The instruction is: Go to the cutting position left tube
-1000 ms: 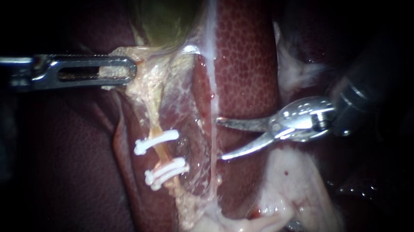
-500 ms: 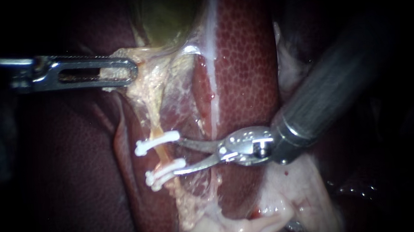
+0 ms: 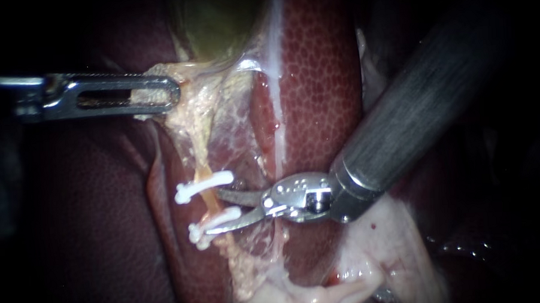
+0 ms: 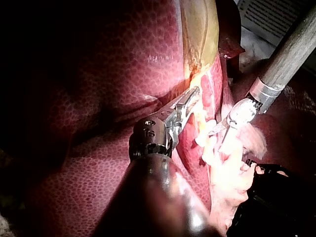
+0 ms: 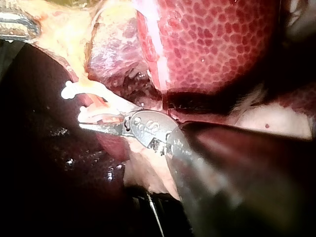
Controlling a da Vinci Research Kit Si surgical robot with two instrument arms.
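Liver (image 3: pixel 321 78), dark red and mottled, fills the endoscope view, with the greenish gallbladder (image 3: pixel 217 21) at top centre. The left instrument (image 3: pixel 171 92) comes in from the left edge. Its slotted jaws are closed flat on pale tissue (image 3: pixel 196 106) just under the gallbladder, in the upper left. Lower down, left of centre, the left tube (image 3: pixel 210 198) runs downward as a thin orange strand. It is crossed by three white clips, an upper clip (image 3: pixel 203 185) and two lower clips (image 3: pixel 215 225). The right instrument (image 3: pixel 212 212) slants in from the upper right, its two thin blades narrowly apart and holding nothing. The upper tip is just beside the tube between the clips, and the lower blade lies along the lower clips. Whether the tube sits between the blades cannot be told here. The right wrist view is closer and shows one blade right alongside the lower clips, but the second blade is unclear. Only the left wrist view shows the left jaws side-on, pinching the yellowish tissue, with the right instrument's metal head just beside them.
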